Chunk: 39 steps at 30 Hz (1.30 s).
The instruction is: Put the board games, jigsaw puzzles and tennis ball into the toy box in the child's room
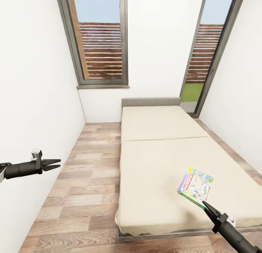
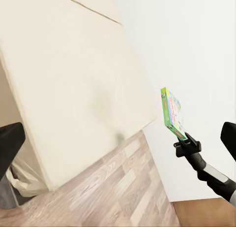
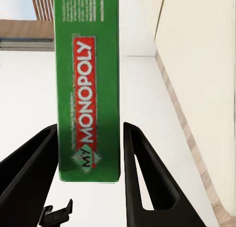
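While the head view looks down a narrow white-walled room, the bed (image 1: 171,165) lies lengthwise ahead, its cream mattress running back to a grey headboard (image 1: 151,101) under the wall between two tall windows (image 1: 102,38). Wood-plank floor (image 1: 87,180) runs along the bed's left side. The right gripper (image 1: 205,205) reaches in from the lower right, and the green Monopoly board game (image 1: 195,186) sits tilted at its fingertips over the near right part of the mattress. In the right wrist view the box's narrow green edge stands between the two dark fingers (image 3: 147,178); they seem to press its sides, though real contact is hard to judge. The left gripper (image 1: 54,164) hangs over the floor beside the left wall, fingers slightly parted, holding nothing
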Available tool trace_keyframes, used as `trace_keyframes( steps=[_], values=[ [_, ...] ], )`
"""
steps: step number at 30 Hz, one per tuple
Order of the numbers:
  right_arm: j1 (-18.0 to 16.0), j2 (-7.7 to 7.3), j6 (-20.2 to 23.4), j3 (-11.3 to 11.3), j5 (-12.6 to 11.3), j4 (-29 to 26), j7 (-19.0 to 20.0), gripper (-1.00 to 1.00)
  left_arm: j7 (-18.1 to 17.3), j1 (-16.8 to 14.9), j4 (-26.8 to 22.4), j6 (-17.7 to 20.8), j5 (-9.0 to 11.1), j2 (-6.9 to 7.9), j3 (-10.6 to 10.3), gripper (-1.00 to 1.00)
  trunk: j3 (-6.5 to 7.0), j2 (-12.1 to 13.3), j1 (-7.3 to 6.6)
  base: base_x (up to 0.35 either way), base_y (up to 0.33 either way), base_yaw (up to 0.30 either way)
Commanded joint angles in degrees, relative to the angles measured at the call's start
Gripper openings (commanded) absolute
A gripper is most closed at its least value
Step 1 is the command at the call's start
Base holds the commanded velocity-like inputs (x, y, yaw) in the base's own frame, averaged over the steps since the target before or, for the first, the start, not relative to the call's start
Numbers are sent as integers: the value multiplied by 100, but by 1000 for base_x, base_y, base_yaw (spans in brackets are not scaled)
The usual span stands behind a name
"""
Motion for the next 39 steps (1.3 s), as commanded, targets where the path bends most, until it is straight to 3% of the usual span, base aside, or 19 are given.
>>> trace_keyframes(
  steps=[1,25,39],
  values=[
    [-5,0,40,-4,-29,3,5,-100,-21,-2,-2,61,13,4,-17,100,13,38,-23,0,0,-281],
    [-4,-9,41,-13,-37,18,13,-100,-21,1,-2,85,5,5,-29,100,497,1001,-550,0,0,-280],
    [-4,-10,40,-13,-38,21,20,-100,-21,-3,-10,69,13,4,-199,100,814,1563,-857,0,0,-269]
  ],
)
